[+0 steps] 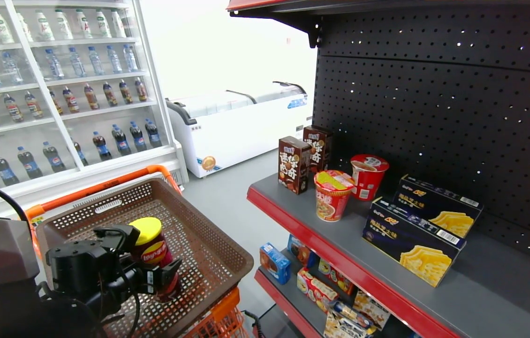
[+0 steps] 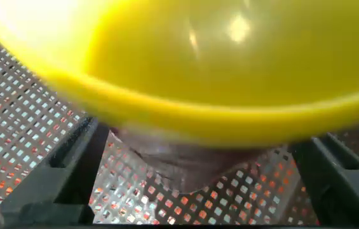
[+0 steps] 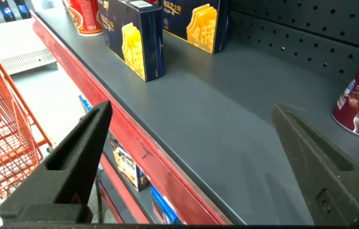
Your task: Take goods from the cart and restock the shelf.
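Restocking, pick-up step: at the near left, my left tool (image 1: 148, 258) is open around the crisp canister (image 1: 155, 249), at the red body below its yellow lid (image 2: 185, 63), with the dark fingers (image 2: 71, 168) set to either side. The canister stands upright in the brown basket (image 1: 213, 234) of the orange cart (image 1: 105, 185); whether its base has left the mesh floor I cannot tell. I judge the grasp not yet made and the carry not yet begun.

To the right, my right tool (image 3: 192, 111) hangs wide open and empty above the front of the grey shelf (image 1: 480, 291). Farther along that shelf stand two blue cracker boxes (image 1: 415, 234); then two cup noodles (image 1: 333, 195); then two brown boxes (image 1: 294, 164) at the far end.

The next move, as I read it, calls for closing the left fingers on the canister; then a straight lift clear of the basket rim; then a swing right across the gap; then a level set-down on the shelf's bare near stretch, short of the blue boxes. The tall canister could tip if released askew.

Beyond stand a drinks fridge (image 1: 58, 94) and a white chest freezer (image 1: 241, 122).
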Motion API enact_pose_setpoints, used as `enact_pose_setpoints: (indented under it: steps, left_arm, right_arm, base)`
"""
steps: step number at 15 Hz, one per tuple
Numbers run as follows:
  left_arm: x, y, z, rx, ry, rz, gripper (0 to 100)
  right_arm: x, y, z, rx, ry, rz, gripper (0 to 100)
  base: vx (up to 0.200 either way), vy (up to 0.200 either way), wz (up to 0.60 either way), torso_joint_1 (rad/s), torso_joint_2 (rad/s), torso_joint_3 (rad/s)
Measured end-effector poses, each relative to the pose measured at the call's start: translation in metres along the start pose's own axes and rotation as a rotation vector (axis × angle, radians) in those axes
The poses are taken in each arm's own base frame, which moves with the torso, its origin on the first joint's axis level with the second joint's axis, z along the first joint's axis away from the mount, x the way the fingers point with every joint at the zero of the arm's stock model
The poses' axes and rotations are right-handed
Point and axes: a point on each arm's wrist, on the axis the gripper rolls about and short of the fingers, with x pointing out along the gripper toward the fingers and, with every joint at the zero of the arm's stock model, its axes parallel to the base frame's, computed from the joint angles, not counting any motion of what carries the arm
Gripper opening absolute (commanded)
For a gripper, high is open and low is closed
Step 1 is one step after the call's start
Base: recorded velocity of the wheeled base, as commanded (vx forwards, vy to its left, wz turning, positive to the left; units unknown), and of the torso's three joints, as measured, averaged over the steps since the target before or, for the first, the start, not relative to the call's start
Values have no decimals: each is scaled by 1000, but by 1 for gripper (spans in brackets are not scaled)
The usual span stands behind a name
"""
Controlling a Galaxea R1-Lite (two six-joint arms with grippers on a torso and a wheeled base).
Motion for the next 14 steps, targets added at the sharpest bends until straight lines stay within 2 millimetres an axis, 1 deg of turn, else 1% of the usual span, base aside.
enact_pose_setpoints:
  steps: [3, 7, 8, 11, 13, 14]
  left_arm:
    - [6, 1, -2, 6, 4, 2, 100]
    - [17, 2, 2, 47, -22, 5, 100]
    - [19, 2, 3, 48, -20, 5, 0]
    - [21, 2, 1, 38, 0, 5, 0]
    - [19, 2, 6, 32, -19, 4, 0]
    - [16, 1, 12, 25, -38, 5, 0]
  right_arm:
    - [0, 0, 0, 0, 0, -1, 100]
    - [0, 0, 0, 0, 0, -1, 100]
    - [0, 0, 0, 0, 0, -1, 100]
    - [0, 0, 0, 0, 0, 0, 100]
    - [0, 0, 0, 0, 0, 0, 100]
    - [0, 0, 0, 0, 0, 0, 100]
  base:
    - [0, 0, 0, 0, 0, 0]
    - [0, 0, 0, 0, 0, 0]
    - [0, 0, 0, 0, 0, 0]
    - [0, 0, 0, 0, 0, 0]
    - [0, 0, 0, 0, 0, 0]
    - [0, 0, 0, 0, 0, 0]
